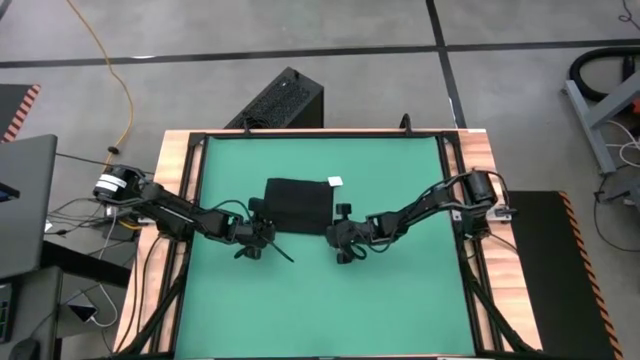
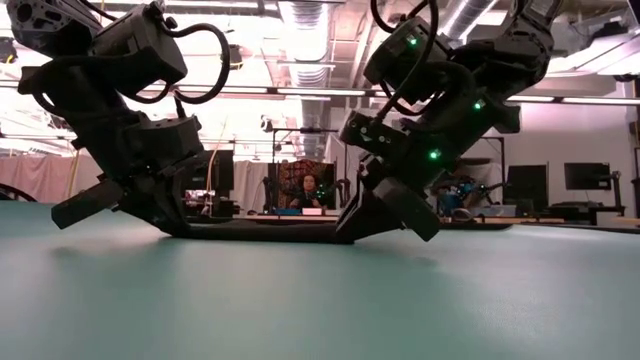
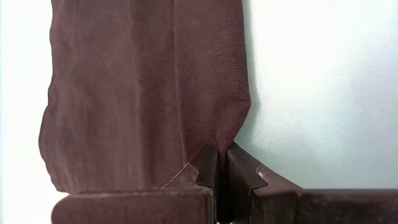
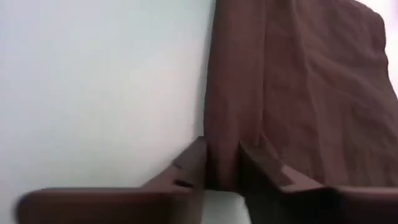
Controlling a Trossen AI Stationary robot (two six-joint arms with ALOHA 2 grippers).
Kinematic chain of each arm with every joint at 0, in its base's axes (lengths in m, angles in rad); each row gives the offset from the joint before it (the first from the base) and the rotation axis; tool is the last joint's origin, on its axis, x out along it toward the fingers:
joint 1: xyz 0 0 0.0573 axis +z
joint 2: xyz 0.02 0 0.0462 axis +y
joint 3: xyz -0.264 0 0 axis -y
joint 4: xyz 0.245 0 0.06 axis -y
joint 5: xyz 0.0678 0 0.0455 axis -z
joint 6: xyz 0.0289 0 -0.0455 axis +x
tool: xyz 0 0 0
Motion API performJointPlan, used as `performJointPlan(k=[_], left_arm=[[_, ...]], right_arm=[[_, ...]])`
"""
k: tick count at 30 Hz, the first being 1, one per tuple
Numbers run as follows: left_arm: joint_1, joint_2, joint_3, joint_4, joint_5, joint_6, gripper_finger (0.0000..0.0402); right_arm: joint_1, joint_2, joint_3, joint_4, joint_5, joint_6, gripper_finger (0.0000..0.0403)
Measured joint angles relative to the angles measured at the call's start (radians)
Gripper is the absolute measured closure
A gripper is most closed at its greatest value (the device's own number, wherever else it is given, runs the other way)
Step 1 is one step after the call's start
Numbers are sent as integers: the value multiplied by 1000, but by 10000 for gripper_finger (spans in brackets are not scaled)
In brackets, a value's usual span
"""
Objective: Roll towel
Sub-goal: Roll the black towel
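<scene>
**Both grippers pinch the near corners of the towel**

Green matting covers the table (image 1: 400,300), framed by wooden edges, with bare concrete floor around it and a black ribbed box (image 1: 280,100) standing off the far side. Ample bare mat lies to either side of the arms and toward the near edge.

Centred slightly toward the far side lies the towel (image 1: 298,203), folded flat, its white tag (image 1: 335,181) at the far right corner. Only the high view shows that tag.

At the near left corner, the left gripper (image 3: 220,163) is clamped tight on the cloth's edge. At the near right corner, the right gripper (image 4: 221,163) has a fold of cloth pinched between its fingers.

From the low view alone, a seated person (image 2: 306,190) appears beyond the table.
</scene>
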Motion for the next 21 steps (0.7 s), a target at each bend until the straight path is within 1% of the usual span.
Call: performJointPlan(k=[4,6,8,11,13,16,18,21], left_arm=[[0,0,0,-1,20,-8,401],[0,0,0,-1,33,-29,401],[-4,-5,0,-2,52,-60,401],[-12,-29,0,-1,107,-114,402],[-16,-61,0,-1,178,-154,401],[-16,-128,0,1,256,-194,401],[-16,-169,0,-4,271,-210,401],[-6,-213,0,-10,262,-215,401]], right_arm=[[-1,-1,-1,-2,25,49,363],[3,-5,-2,-5,45,76,386],[12,-19,-2,-11,53,103,389],[22,-61,-2,-40,46,162,385],[20,-100,-5,-83,-3,214,388],[17,-169,-8,-143,-87,282,394],[10,-213,-8,-165,-107,317,394],[-19,-263,2,-194,-118,334,394]])
